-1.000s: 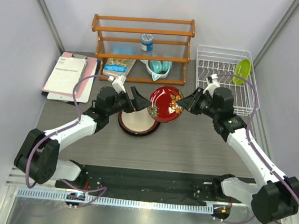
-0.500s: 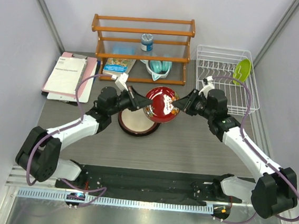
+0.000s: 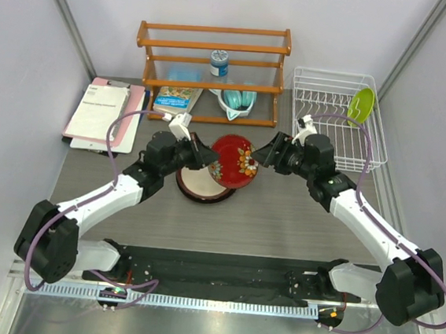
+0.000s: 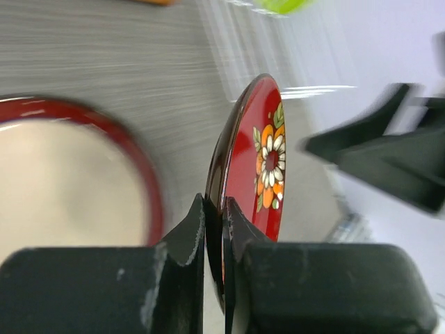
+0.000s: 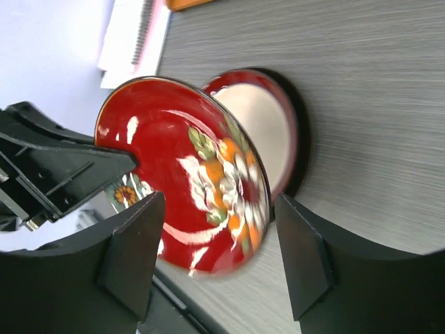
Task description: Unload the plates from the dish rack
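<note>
My left jaws are pinched tight on the rim of the small patterned red plate (image 4: 268, 174), one finger against each face, holding it on edge above the table (image 3: 282, 212). Just below that grip and a little to its left, the red-rimmed cream plate (image 4: 69, 174) lies flat on the table.

My right jaws stand wide, facing the left ones across the patterned plate. One finger is out to each side of its flowered face, and from my right wrist neither looks to be touching it.

Behind my right jaws, further back on the table, sits the white wire dish rack (image 3: 330, 122). The lime green plate (image 3: 361, 105) stands upright among its prongs at the far right end.

Beyond my left jaws is the orange wooden shelf (image 3: 212, 71), with a small bottle (image 3: 218, 62) on it. Well off to the left of those jaws lies a clipboard (image 3: 106, 112) with papers.
</note>
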### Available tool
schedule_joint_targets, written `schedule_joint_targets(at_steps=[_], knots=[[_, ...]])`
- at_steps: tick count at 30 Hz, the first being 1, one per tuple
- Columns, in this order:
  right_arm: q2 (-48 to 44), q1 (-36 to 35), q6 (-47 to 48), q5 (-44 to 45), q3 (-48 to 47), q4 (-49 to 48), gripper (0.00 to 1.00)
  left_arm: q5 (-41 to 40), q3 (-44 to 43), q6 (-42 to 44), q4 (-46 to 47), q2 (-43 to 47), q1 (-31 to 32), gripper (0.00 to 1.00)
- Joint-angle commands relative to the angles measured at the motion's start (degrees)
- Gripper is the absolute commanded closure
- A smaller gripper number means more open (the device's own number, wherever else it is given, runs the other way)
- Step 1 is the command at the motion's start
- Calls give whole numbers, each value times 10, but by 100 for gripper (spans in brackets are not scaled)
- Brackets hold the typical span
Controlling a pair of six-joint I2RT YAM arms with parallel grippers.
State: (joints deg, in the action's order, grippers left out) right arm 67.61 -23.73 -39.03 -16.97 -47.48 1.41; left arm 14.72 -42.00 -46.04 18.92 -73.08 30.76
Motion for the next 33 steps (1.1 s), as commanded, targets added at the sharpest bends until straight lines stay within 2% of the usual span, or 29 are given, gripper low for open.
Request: schedule_joint_targets(at_steps=[1,2,3,6,9,15,25,33], knots=[[-25,0,54,74,-36,42,30,-122,-28,89,-119,35,-7,100],[-27,2,61,93,-36,49,21,-127,-27,93,-128,37,-8,100],[-33,3,64,99,-36,54,17,-142,-26,101,-135,39,-8,100],[-41,6,73,110,-34,65,17,-161,-19,105,-145,36,-16,100],[-46,10,79,117,-32,75,16,-124,-8,84,-128,19,-40,100],[-49,13,86,119,-24,82,15,-131,1,86,-111,-3,-56,100],[-64,32,107,128,-45,112,14,-97,21,69,-43,-94,-70,100],[-67,54,135,162,-74,147,13,-101,22,65,-73,-124,-70,98]])
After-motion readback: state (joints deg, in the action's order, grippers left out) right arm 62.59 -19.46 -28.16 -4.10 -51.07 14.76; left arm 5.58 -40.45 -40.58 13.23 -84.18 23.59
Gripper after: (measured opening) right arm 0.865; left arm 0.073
